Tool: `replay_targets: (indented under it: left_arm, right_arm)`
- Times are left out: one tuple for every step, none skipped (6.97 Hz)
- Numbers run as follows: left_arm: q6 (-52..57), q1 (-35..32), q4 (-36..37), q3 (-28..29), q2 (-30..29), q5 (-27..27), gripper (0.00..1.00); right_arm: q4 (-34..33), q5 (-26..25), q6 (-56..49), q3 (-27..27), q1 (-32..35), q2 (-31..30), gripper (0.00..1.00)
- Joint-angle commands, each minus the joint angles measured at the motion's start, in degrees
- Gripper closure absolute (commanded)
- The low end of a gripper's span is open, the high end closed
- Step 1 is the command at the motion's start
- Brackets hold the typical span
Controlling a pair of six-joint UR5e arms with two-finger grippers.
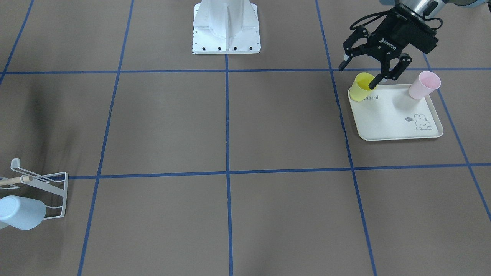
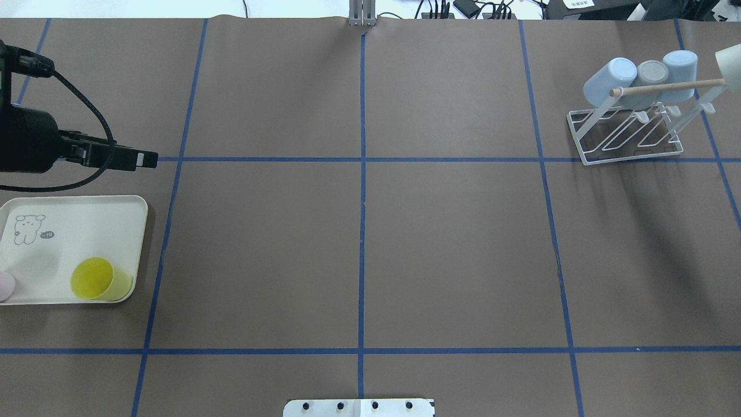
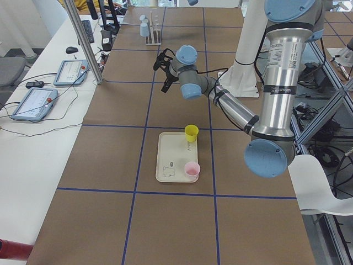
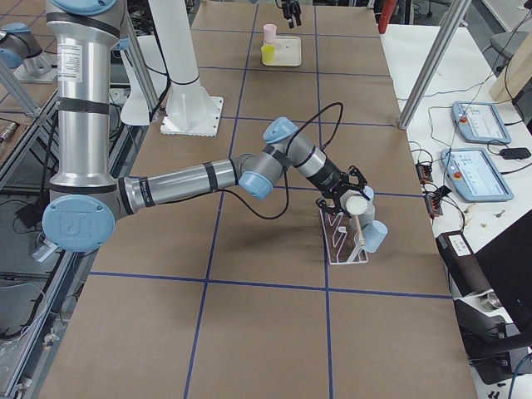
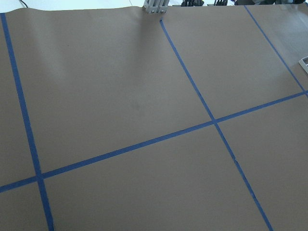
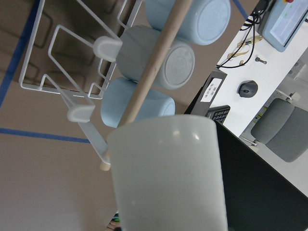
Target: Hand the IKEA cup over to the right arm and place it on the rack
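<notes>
A pale white IKEA cup (image 6: pixel 166 173) hangs in the air right in front of the right wrist camera, beside the free end of the rack's wooden dowel (image 6: pixel 144 82). The overhead view shows this cup (image 2: pixel 730 66) at the right edge, by the dowel tip. The white wire rack (image 2: pixel 631 139) carries two pale blue cups and a grey one. My right gripper (image 4: pixel 349 193) shows only in the right side view, at the cup, and is closed on it. High above the table beyond the tray, my left gripper (image 1: pixel 360 70) is open and holds nothing.
A cream rabbit tray (image 1: pixel 395 119) lies on the robot's left side with a yellow cup (image 1: pixel 362 87) and a pink cup (image 1: pixel 424 85) standing on it. The white robot base (image 1: pixel 226 30) sits at the table's near middle edge. Blue tape lines cross the brown table.
</notes>
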Motion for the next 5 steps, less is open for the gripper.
replay_targets:
  left_arm:
    - [-1.2, 0.2, 0.0, 0.0, -0.1, -0.1, 0.0]
    - [-1.2, 0.2, 0.0, 0.0, -0.1, -0.1, 0.0]
    - [-1.2, 0.2, 0.0, 0.2, -0.1, -0.1, 0.0]
    - [-1.2, 0.3, -0.1, 0.3, -0.2, 0.0, 0.0]
    - [-1.3, 0.3, -0.1, 0.3, -0.2, 0.0, 0.0]
  right_arm:
    - [-1.3, -4.9, -4.1, 0.7, -3.7, -0.1, 1.0]
    - [-2.7, -9.4, -4.2, 0.8, -6.9, -0.2, 1.0]
    - [-4.0, -12.1, -4.2, 1.4, -8.8, -0.3, 1.0]
    - [-5.5, -13.8, -4.9, 2.5, -10.3, -0.6, 1.0]
    - [-7.3, -14.7, -5.1, 4.1, -11.6, -1.3, 1.0]
